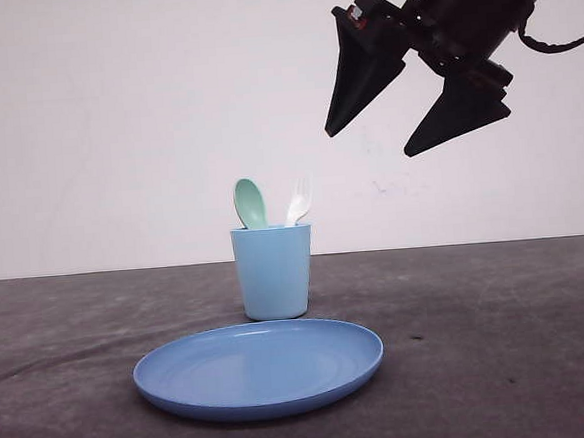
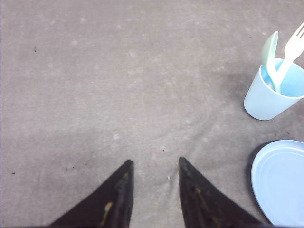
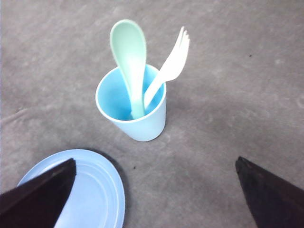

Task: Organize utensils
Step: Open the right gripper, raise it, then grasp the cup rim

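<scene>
Left gripper [image 2: 154, 166] hovering over bare desk [image 2: 118, 85], fingers narrowly apart, holding nothing; plate [image 1: 259, 367] lying on desk just in front of cup [image 1: 273, 271]; spoon [image 1: 250, 203] and fork [image 1: 298, 201] standing in cup, heads up, spoon leftward; right gripper [image 1: 369, 143] hanging above and right of cup, fingers spread wide, empty.

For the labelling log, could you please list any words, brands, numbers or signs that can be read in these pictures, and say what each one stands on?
None: no readable text on the light blue cup, the blue plate, the mint-green spoon, the white fork or the grey table.
</scene>
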`<action>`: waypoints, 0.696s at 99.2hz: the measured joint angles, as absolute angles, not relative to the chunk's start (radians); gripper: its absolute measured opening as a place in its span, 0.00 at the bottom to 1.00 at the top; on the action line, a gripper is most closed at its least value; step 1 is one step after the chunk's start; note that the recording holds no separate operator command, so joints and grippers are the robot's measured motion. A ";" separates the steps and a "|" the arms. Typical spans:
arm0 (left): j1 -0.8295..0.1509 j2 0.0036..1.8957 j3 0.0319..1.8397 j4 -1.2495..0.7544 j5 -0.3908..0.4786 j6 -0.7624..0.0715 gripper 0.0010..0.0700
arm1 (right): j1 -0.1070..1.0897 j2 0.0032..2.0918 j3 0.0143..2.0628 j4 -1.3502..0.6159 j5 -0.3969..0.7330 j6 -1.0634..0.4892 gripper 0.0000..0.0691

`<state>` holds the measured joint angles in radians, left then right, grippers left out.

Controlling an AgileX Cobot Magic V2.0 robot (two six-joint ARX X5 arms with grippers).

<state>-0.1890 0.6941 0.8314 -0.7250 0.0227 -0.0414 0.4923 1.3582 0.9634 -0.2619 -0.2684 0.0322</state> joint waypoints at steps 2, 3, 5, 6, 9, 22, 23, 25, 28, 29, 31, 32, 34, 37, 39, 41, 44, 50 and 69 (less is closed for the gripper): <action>-0.189 0.694 0.831 -0.725 0.023 -0.041 0.22 | 0.495 1.360 0.963 -0.262 -0.268 0.031 0.98; -0.189 0.694 0.831 -0.724 0.023 -0.041 0.22 | 0.497 1.361 0.962 -0.261 -0.268 0.031 0.98; -0.189 0.694 0.831 -0.725 0.023 -0.041 0.22 | 0.500 1.364 0.961 -0.261 -0.269 0.030 0.98; -0.189 0.694 0.831 -0.725 0.023 -0.041 0.22 | 0.503 1.366 0.961 -0.261 -0.269 0.030 0.98; -0.189 0.694 0.831 -0.724 0.023 -0.041 0.22 | 0.509 1.372 0.960 -0.258 -0.269 0.030 0.98; -0.189 0.694 0.831 -0.723 0.023 -0.041 0.22 | 0.532 1.417 0.959 -0.229 -0.269 0.030 0.99; -0.189 0.694 0.831 -0.723 0.023 -0.041 0.22 | 0.532 1.421 0.959 -0.227 -0.269 0.030 0.99; -0.189 0.694 0.831 -0.723 0.023 -0.041 0.22 | 0.535 1.428 0.959 -0.221 -0.268 0.030 0.99; -0.189 0.694 0.831 -0.723 0.023 -0.041 0.22 | 0.539 1.439 0.959 -0.211 -0.266 0.030 0.99; -0.189 0.694 0.831 -0.723 0.023 -0.041 0.22 | 0.540 1.444 0.959 -0.208 -0.266 0.030 0.99; -0.189 0.694 0.831 -0.723 0.023 -0.041 0.22 | 0.543 1.453 0.959 -0.198 -0.265 0.030 0.99; -0.189 0.694 0.831 -0.723 0.023 -0.041 0.22 | 0.544 1.457 0.959 -0.193 -0.265 0.030 0.99; -0.189 0.694 0.831 -0.723 0.023 -0.041 0.22 | 0.545 1.467 0.959 -0.183 -0.264 0.030 0.99; -0.189 0.694 0.831 -0.723 0.023 -0.041 0.22 | 0.549 1.481 0.959 -0.168 -0.263 0.030 0.99; -0.189 0.694 0.831 -0.723 0.023 -0.041 0.22 | 0.550 1.491 0.959 -0.159 -0.262 0.032 0.99; -0.189 0.694 0.831 -0.723 0.023 -0.041 0.22 | 0.550 1.502 0.959 -0.150 -0.262 0.032 0.99; -0.189 0.694 0.831 -0.723 0.023 -0.041 0.22 | 0.552 1.520 0.959 -0.134 -0.262 0.033 0.99; -0.189 0.694 0.831 -0.723 0.023 -0.041 0.22 | 0.554 1.559 0.959 -0.094 -0.262 0.037 0.99; -0.188 0.694 0.831 -0.722 0.023 -0.041 0.22 | 0.554 1.661 0.959 0.062 -0.262 0.062 0.99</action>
